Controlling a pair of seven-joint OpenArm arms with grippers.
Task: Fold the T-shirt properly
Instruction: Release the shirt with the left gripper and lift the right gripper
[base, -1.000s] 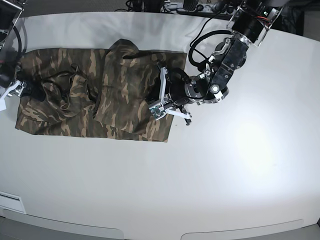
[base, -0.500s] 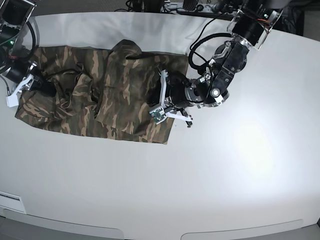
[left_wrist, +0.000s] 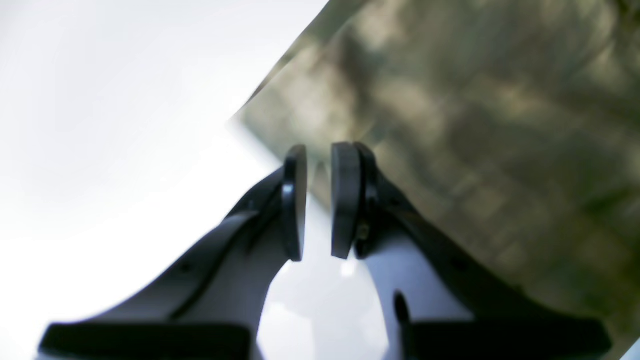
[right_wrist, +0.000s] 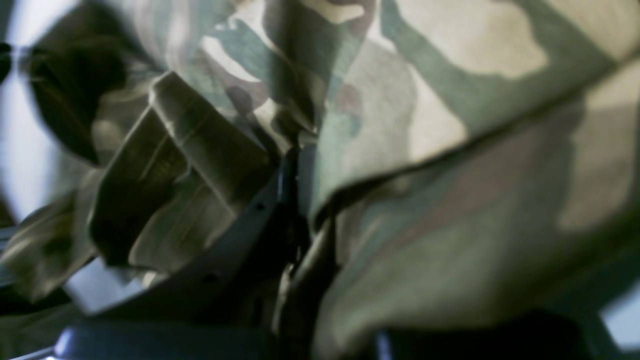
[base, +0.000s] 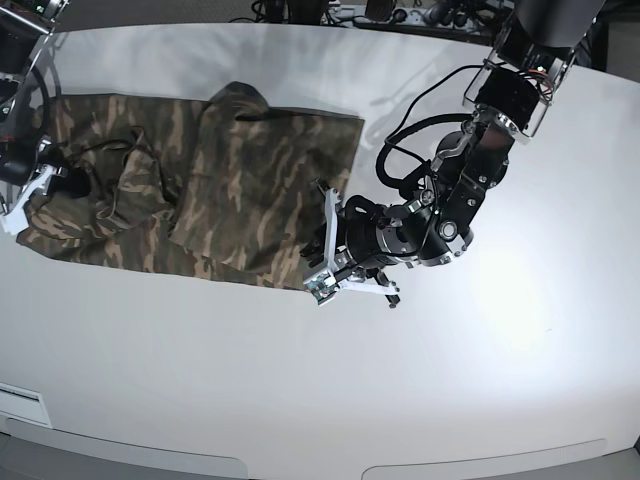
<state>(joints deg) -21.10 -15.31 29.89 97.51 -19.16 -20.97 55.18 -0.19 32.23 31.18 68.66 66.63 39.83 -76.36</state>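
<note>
I am working the T-shirt (base: 230, 185) across the white counter (base: 480, 380), and in the last second the whole garment has been sliding: its near right corner, which was lying further up the counter, is now sitting lower and closer to the front edge, and the cloth is lying at more of a slant. My left arm has been travelling with it, down and toward the middle of the counter.

My left claw (left_wrist: 317, 200) is hanging right at that corner of the shirt. In the left wrist view its two dark pads (left_wrist: 345, 200) are standing nearly together with a narrow slit between them, and I am seeing only blur in that slit; whether a thin hem is pinched there I cannot tell.

My right claw (right_wrist: 295, 200) is clamped on cloth at the far left end of the shirt. The right wrist view is full of camouflage fabric, bunched and draped over the fingers, with a fold caught where they are meeting.

The shirt is lying crumpled, with a raised ridge running down its middle and loose heaps on its left half. I am judging this as spreading and repositioning, not folding proper: the drag is pulling the right half flatter, but the left half is needing more smoothing before any clean fold is going to hold.
</note>
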